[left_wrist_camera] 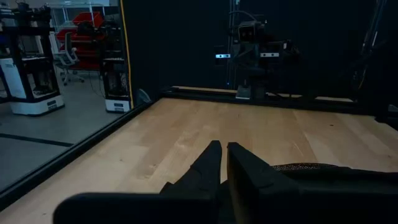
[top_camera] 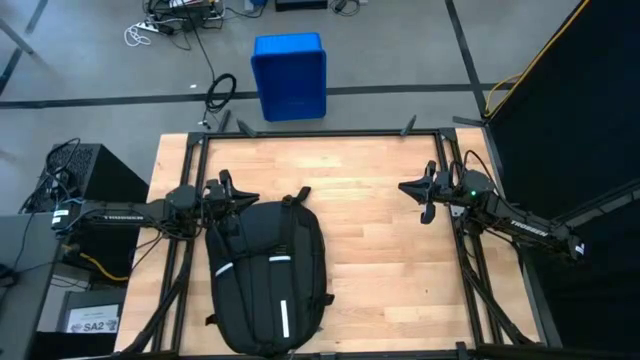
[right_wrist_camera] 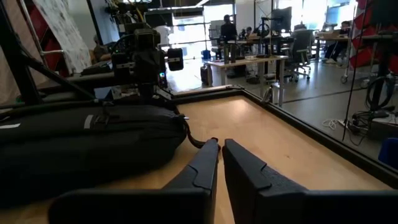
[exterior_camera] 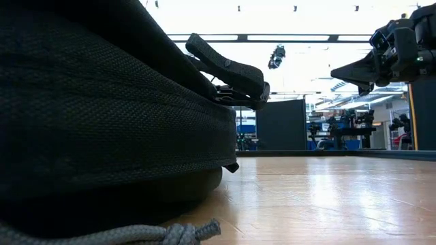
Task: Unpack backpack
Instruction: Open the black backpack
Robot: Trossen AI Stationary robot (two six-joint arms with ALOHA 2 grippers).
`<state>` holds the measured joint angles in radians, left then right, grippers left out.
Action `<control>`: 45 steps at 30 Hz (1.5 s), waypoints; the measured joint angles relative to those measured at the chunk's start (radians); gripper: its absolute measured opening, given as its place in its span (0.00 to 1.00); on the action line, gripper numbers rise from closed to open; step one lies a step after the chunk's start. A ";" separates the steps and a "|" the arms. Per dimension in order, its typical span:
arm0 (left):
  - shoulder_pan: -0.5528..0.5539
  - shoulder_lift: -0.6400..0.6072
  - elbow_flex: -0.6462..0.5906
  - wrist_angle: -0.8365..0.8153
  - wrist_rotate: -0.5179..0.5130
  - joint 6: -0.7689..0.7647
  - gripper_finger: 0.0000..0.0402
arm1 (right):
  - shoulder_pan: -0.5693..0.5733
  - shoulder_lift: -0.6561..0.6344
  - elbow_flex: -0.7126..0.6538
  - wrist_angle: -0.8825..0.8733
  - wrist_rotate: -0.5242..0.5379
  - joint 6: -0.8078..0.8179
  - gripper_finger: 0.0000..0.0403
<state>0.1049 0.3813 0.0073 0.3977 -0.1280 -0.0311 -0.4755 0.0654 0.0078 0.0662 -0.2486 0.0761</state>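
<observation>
The black backpack (top_camera: 265,275) lies flat on the wooden table near its front-left, white stripes up and top handle (top_camera: 298,197) toward the far edge. It fills the left of the low view (exterior_camera: 102,102). It also shows in the right wrist view (right_wrist_camera: 81,143). My left gripper (top_camera: 245,195) is shut and level above the table, just beside the backpack's far-left end (left_wrist_camera: 311,168). Its fingertips (left_wrist_camera: 222,148) hold nothing. My right gripper (top_camera: 405,187) is shut too, level at the table's right, its fingertips (right_wrist_camera: 219,144) pointing toward the backpack from well away.
A blue plastic bin (top_camera: 289,75) stands on the floor beyond the table's far edge. Black frame rails (top_camera: 320,132) border the table. Bare wood (top_camera: 390,250) lies between the backpack and the right arm. A grey cord (exterior_camera: 150,235) lies by the backpack at the front.
</observation>
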 joint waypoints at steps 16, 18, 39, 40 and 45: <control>0.000 0.000 0.000 0.000 0.000 0.000 0.00 | 0.000 0.000 0.000 0.000 0.000 0.000 0.02; 0.000 0.000 0.000 0.000 0.000 0.000 0.00 | 0.000 0.000 0.000 0.000 0.000 0.000 0.01; -0.027 0.062 0.379 -0.389 0.242 0.070 0.00 | 0.000 0.000 0.000 0.000 0.000 0.000 0.02; -0.035 0.090 0.430 -0.470 0.224 0.076 0.00 | 0.000 0.000 0.000 0.004 0.000 0.000 0.01; -0.068 0.240 0.591 -0.643 0.184 0.023 0.00 | 0.000 0.000 0.000 0.007 0.000 0.000 0.01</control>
<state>0.0371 0.6216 0.5985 -0.2455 0.0559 -0.0079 -0.4755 0.0654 0.0080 0.0736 -0.2487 0.0761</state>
